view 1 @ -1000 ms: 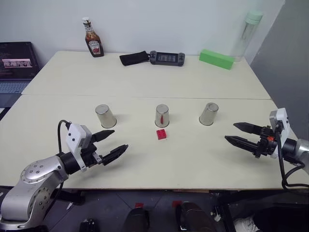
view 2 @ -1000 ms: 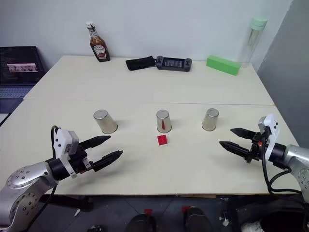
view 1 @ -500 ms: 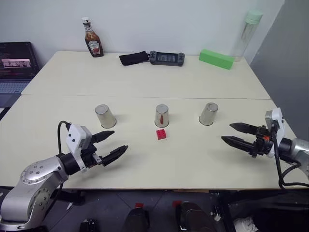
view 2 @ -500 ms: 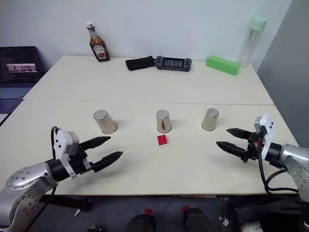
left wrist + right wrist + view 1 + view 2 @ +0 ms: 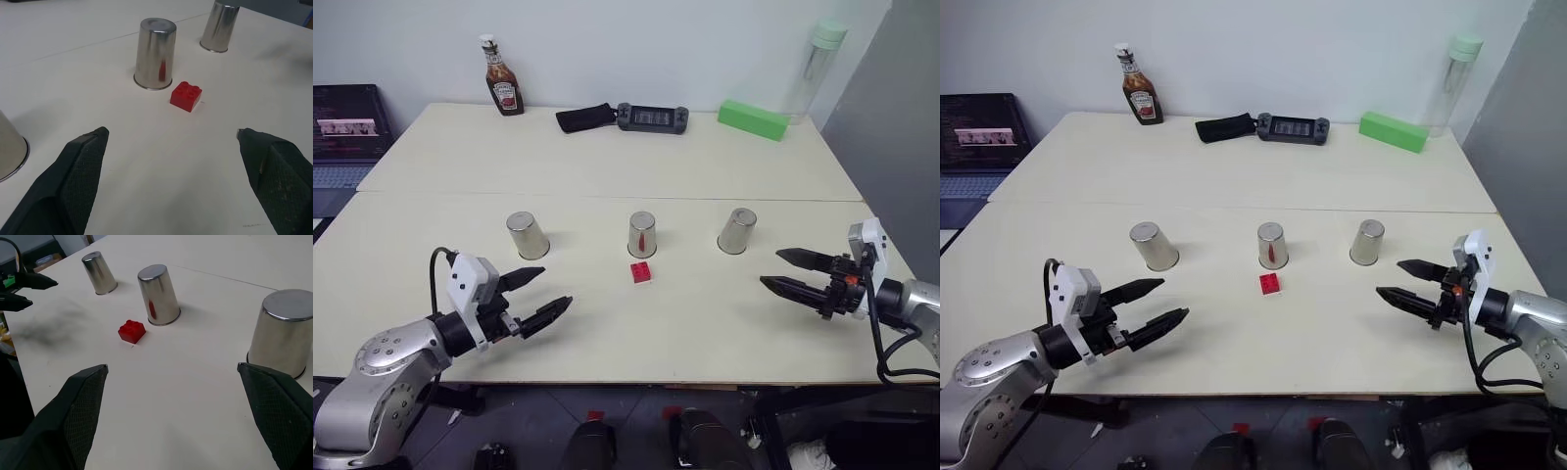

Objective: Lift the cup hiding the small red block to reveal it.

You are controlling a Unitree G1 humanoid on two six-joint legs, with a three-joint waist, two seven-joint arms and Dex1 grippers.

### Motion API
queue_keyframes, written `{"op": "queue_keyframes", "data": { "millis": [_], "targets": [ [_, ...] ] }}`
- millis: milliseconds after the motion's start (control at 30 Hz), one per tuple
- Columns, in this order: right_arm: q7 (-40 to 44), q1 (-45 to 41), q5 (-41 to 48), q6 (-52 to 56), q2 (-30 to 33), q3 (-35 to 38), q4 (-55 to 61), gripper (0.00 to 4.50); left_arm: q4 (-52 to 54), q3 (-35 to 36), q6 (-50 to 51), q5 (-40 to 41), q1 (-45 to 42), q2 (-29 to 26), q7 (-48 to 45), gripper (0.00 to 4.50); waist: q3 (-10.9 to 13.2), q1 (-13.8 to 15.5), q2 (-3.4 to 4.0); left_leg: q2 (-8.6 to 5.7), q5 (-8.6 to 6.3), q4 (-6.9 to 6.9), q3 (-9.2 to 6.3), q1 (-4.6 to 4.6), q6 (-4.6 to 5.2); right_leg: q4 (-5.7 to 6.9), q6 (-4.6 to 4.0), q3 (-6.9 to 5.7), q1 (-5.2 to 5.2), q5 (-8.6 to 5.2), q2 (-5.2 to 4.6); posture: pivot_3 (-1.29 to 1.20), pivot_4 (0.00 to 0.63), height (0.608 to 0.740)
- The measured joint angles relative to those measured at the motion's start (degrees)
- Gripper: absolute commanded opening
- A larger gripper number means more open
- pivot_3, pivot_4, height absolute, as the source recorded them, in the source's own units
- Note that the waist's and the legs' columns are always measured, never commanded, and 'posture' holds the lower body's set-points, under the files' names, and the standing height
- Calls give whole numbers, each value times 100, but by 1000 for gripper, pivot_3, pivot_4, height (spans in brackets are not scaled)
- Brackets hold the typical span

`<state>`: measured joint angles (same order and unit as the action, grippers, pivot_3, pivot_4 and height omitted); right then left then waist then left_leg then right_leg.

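Three upturned silver cups stood in a row on the cream table [image 5: 607, 323]; the small red block [image 5: 641, 272] lay uncovered just in front of the middle cup [image 5: 642, 235], not touching it. The left gripper [image 5: 534, 298] and right gripper [image 5: 781, 270] hovered over the near edge, jaws spread, empty. The left wrist view cut off the left cup [image 5: 11, 147] at its edge; the head views showed a ketchup bottle [image 5: 502, 77] and green block [image 5: 752, 119] at the back.
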<state>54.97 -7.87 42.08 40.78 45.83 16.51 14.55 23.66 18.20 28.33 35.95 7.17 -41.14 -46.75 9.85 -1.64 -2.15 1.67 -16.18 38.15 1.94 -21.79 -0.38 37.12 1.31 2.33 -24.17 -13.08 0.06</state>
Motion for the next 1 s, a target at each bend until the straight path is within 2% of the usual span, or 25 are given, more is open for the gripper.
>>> {"op": "queue_keyframes", "data": {
  "millis": [1000],
  "targets": [
    [-145,-230,138,119,-194,-232,337,4500,-95,-15,-10,-64,-112,75,91,4472,0,0,0,0,0,0,-1,0,0,0,0,-1,0,0,0,0,150,740]
  ]
}}
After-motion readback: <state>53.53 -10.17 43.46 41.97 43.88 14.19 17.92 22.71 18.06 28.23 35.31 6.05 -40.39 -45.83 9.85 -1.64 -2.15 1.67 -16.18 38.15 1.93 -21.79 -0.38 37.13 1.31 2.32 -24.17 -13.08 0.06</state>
